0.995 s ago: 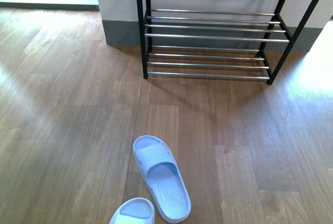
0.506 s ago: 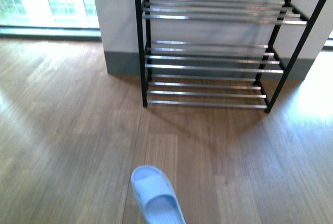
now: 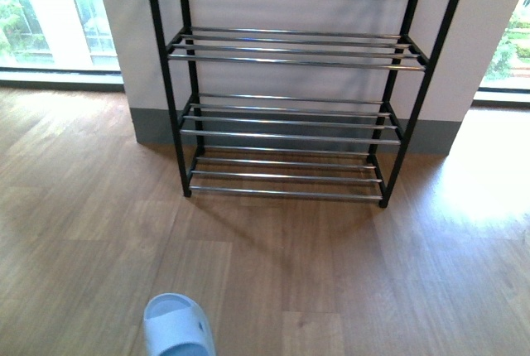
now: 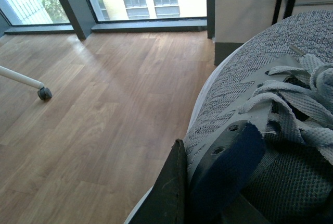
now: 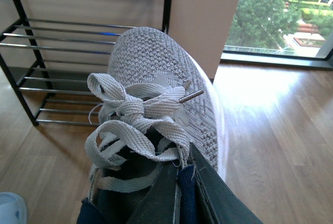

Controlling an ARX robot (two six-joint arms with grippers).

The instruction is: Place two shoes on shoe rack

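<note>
Front view is showing the black shoe rack (image 3: pixel 286 60) standing in the upper middle of the frame, with a pale blue slide sandal (image 3: pixel 175 327) lying at the bottom left edge. The left gripper (image 4: pixel 182 198) is clamping the collar of one grey mesh sneaker (image 4: pixel 244 94). The right gripper (image 5: pixel 183 193) is pinching the collar of the other grey sneaker (image 5: pixel 156 62), whose toe is pointing toward the rack. Neither shoe is sitting on the rack.

Left end effector finger (image 4: pixel 170 195) black, flat; right end effector fingers (image 5: pixel 216 195) dark grey.
</note>
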